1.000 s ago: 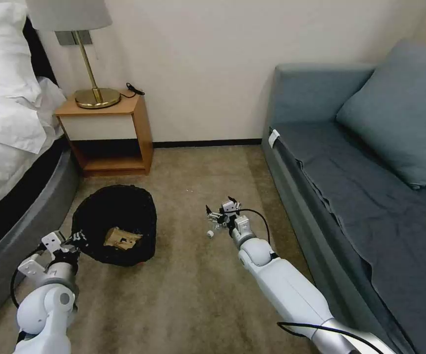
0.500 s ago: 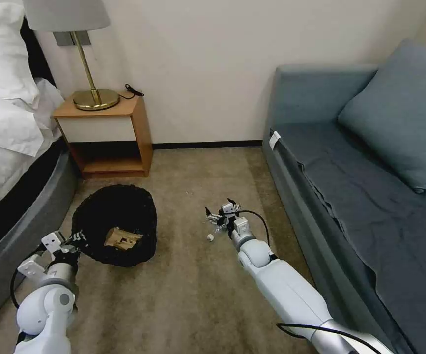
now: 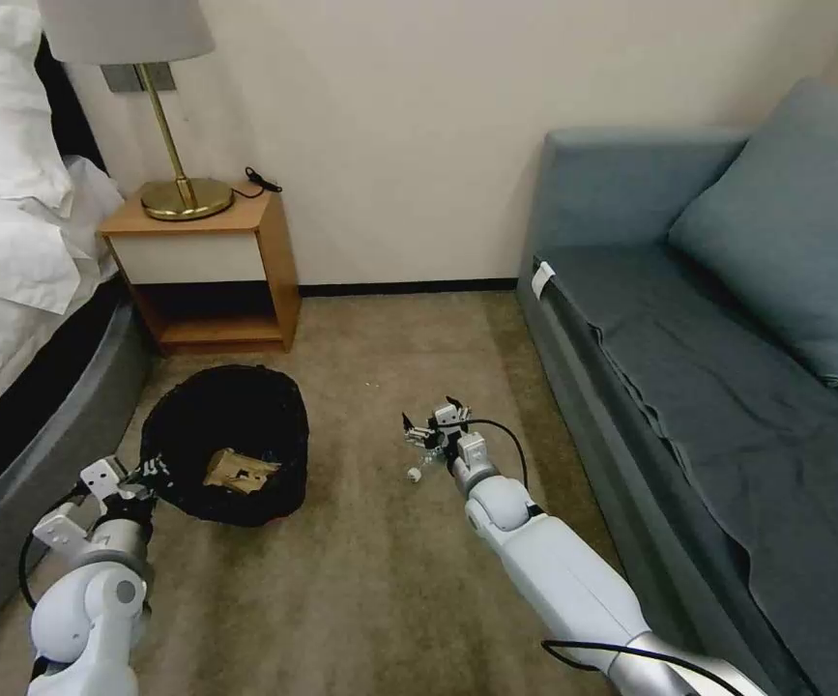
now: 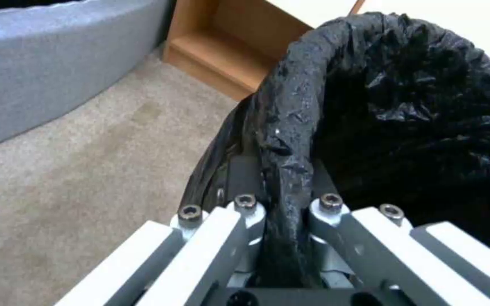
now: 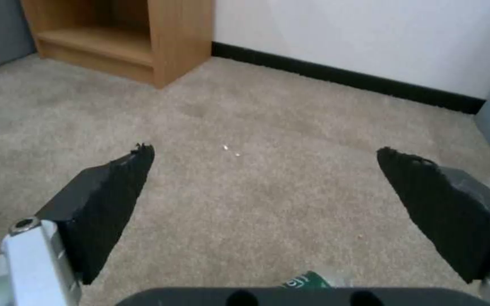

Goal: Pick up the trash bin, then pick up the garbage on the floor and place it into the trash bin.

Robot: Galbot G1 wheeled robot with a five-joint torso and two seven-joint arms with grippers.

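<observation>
The left gripper [image 4: 282, 212] grips the trash bin [image 3: 230, 440] rim; a tan paper wad [image 3: 241, 469] lies inside. The right gripper [image 5: 265, 178], jaws wide, hovers over a small bottle [image 5: 307, 281] left on the carpet.

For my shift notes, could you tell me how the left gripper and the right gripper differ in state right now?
The left gripper is shut on the trash bin's bag-lined rim; the right gripper is open and holds nothing. The left gripper sits at the bin's near edge, whereas the right gripper hangs low over the carpet above a small bottle. Both are down near floor level.
</observation>
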